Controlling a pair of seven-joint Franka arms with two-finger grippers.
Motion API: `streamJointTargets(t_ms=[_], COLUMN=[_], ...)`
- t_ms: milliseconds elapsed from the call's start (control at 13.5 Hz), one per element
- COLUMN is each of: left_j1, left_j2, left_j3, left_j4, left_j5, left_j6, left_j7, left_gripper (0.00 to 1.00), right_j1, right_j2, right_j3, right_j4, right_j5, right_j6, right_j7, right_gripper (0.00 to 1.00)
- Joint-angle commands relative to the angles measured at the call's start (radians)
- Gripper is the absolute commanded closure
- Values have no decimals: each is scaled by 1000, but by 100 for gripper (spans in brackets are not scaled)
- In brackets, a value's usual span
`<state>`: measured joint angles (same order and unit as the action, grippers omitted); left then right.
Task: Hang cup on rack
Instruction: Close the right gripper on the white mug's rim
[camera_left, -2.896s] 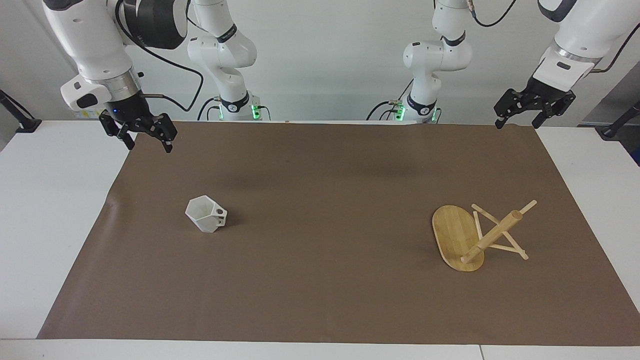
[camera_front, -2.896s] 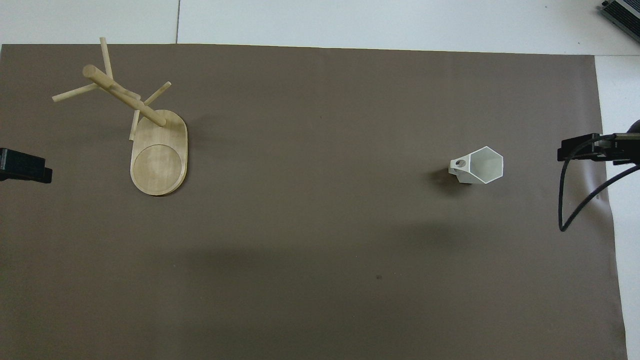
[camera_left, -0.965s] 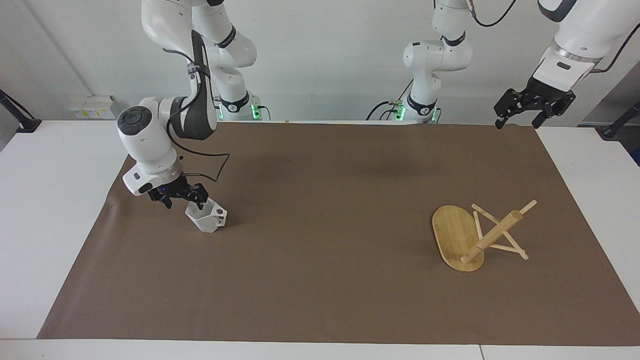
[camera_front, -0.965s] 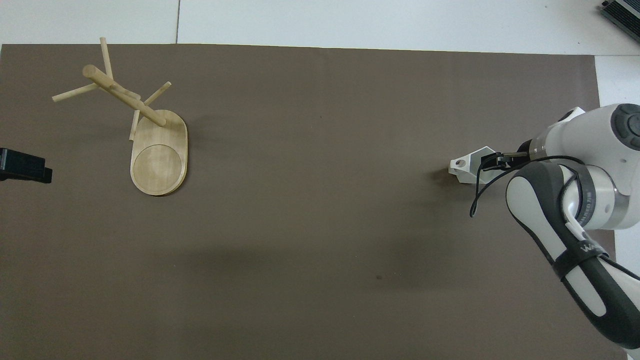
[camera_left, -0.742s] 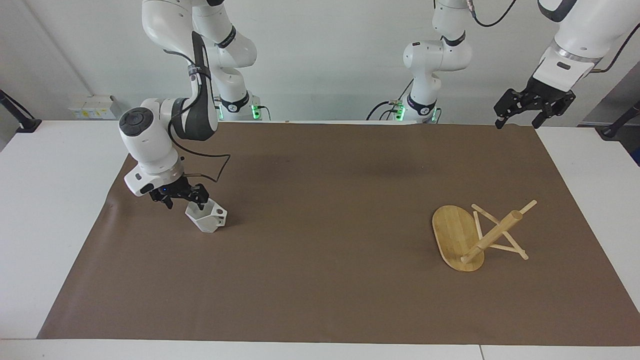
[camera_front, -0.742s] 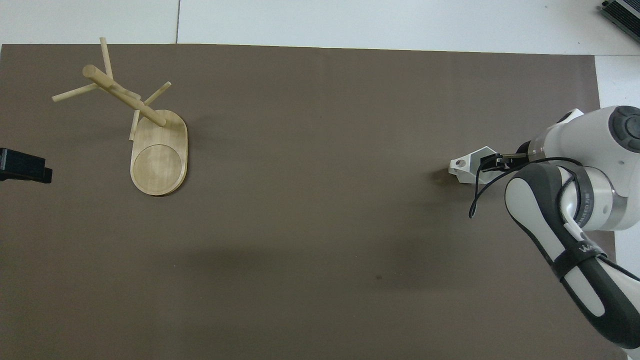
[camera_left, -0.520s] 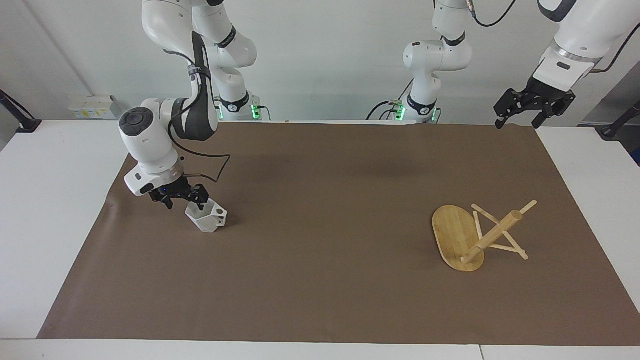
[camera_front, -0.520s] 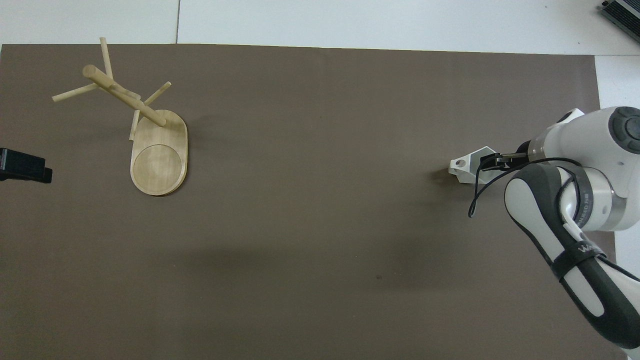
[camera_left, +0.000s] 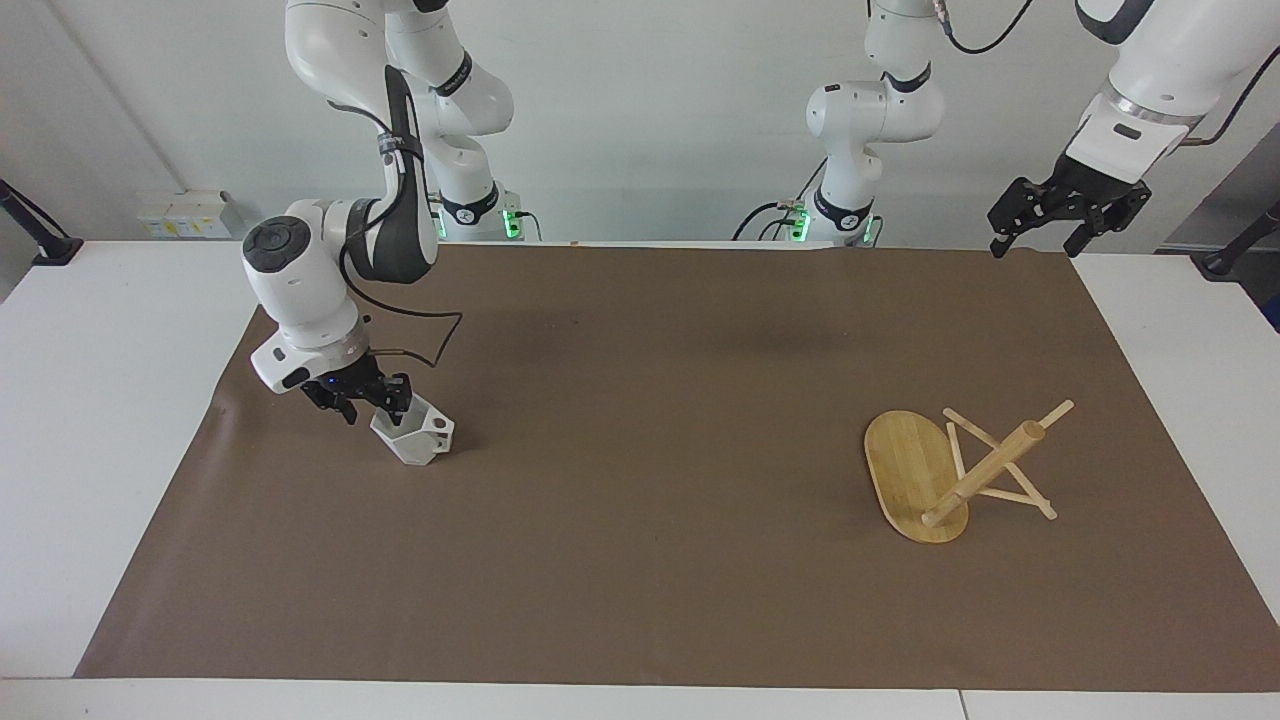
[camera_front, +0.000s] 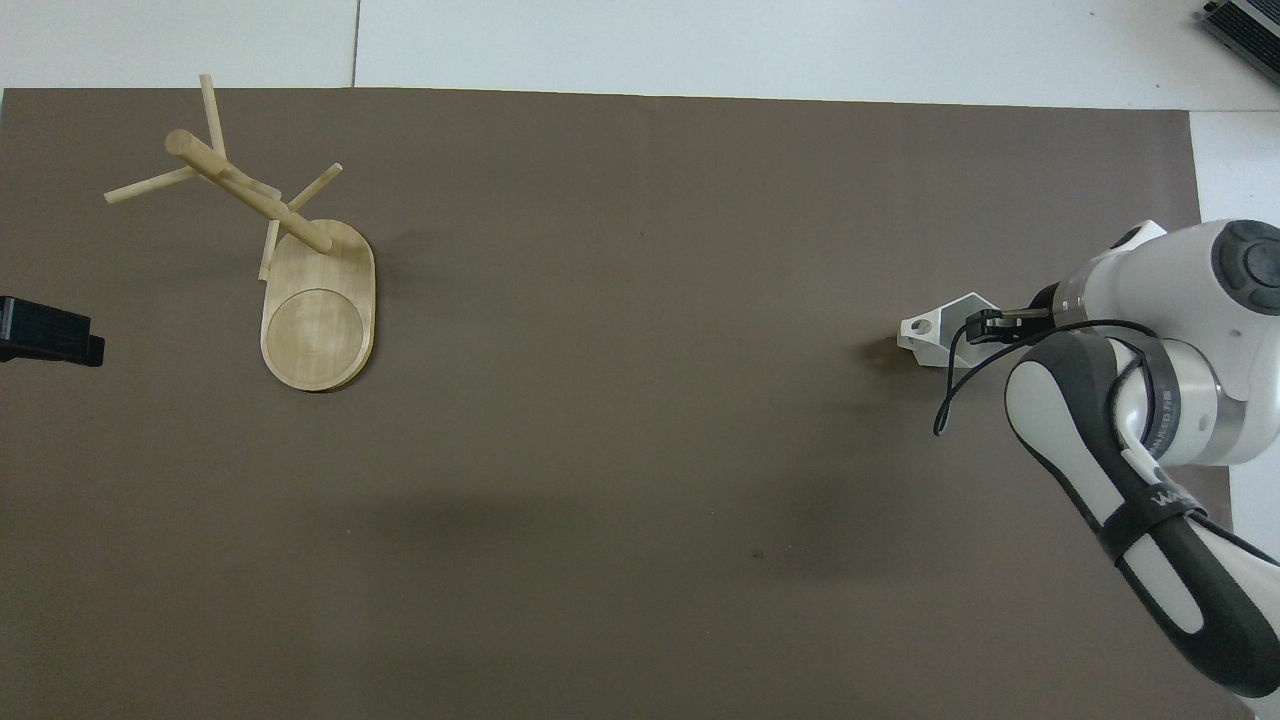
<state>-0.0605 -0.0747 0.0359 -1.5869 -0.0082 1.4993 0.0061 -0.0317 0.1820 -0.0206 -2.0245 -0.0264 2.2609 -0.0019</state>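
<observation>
White wall is backing a white table (camera_left: 90, 420) under a brown mat (camera_left: 640, 580). Toward the right arm's end, the cup (camera_left: 415, 437) is sitting on the mat, the right gripper (camera_left: 368, 405) closing on its rim. Toward the left arm's end, the rack (camera_left: 935, 470) is standing upright. The left gripper (camera_left: 1070, 215), fingers apart, is waiting over the mat's corner.

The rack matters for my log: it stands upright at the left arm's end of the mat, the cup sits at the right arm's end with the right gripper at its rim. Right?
Yes. The rack is upright: the facing view shows its base flat on the mat, its post and pegs standing above it. The rest holds: cup at the right arm's end, right gripper at its rim.
</observation>
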Motion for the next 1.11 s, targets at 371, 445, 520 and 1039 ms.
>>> streamJointTargets(t_ms=[371,445,520,1039], left_j1=[-12,-12,-12,-12], left_j2=[-22,-22,-22,-22], left_j3=[9,9,9,9], left_j4=[-24,-24,-24,-24], left_j5=[16,16,16,16], left_j6=[-1,-1,-1,-1], left_j7=[-11,-11,-11,-11], left_gripper=[0,0,0,0], right_j1=[-7,-7,-7,-7], right_j2=[-3,-3,-3,-1], right_j3=[5,5,5,7], right_j4=[-13,-13,-11,47], right_j5=[5,5,5,5], right_j6=[29,29,29,-30], right_j7=[-17,-17,-9,11], right_gripper=[100,100,100,100])
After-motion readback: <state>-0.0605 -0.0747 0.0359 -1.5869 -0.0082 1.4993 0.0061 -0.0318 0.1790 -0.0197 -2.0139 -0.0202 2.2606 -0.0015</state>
